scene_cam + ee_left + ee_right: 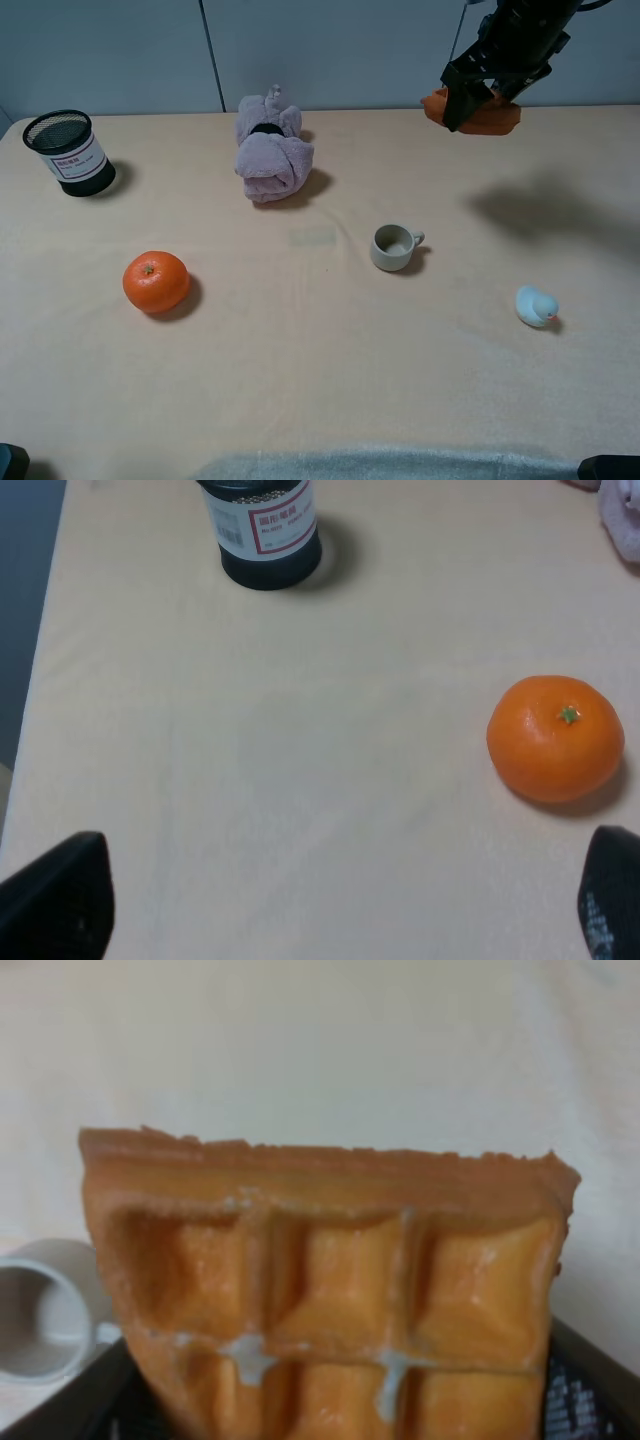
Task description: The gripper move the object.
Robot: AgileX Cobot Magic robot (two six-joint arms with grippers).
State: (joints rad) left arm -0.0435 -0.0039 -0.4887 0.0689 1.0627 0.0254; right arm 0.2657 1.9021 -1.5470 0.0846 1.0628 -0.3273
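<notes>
My right gripper (482, 98) is shut on the orange-brown toy waffle wedge (495, 117) and holds it in the air above the table's far right. In the right wrist view the waffle (330, 1300) fills the frame with its square grid, held between dark fingers (585, 1390). My left gripper (340, 900) is open and empty; its dark fingertips (55, 900) show at the frame's lower corners, above bare table near the round orange fruit (555, 738).
On the beige table: an orange fruit (156, 281) at left, a black mesh cup (70, 152) at far left, a bundled pink cloth (270, 150) at back centre, a small grey mug (394, 246) in the middle, a pale blue toy duck (536, 306) at right.
</notes>
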